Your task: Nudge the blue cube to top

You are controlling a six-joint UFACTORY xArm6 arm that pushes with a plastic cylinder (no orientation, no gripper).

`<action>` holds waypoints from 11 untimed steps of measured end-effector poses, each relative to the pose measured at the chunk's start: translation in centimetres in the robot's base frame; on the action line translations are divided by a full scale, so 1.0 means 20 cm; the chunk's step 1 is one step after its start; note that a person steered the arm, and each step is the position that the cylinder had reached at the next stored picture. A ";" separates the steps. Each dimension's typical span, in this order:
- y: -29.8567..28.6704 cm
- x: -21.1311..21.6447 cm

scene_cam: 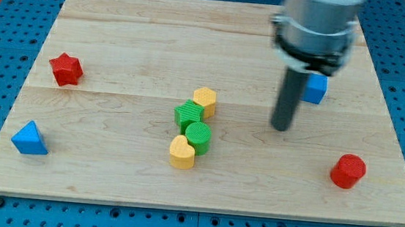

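The blue cube (316, 88) sits on the wooden board (121, 33) at the view's right, partly hidden behind the dark rod and the arm's grey body. My tip (281, 127) is moving low over the board just below and to the left of the blue cube, a short gap from it.
A cluster in the middle holds a yellow hexagon (205, 100), a green star-like block (187, 115), a green cylinder (199, 137) and a yellow heart (181, 152). A red star (66, 69) and a blue triangle (30, 139) lie at the left. A red cylinder (348, 171) lies at the lower right.
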State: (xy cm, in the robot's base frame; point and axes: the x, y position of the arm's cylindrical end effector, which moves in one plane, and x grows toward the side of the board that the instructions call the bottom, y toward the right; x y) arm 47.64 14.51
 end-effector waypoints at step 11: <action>0.68 -0.71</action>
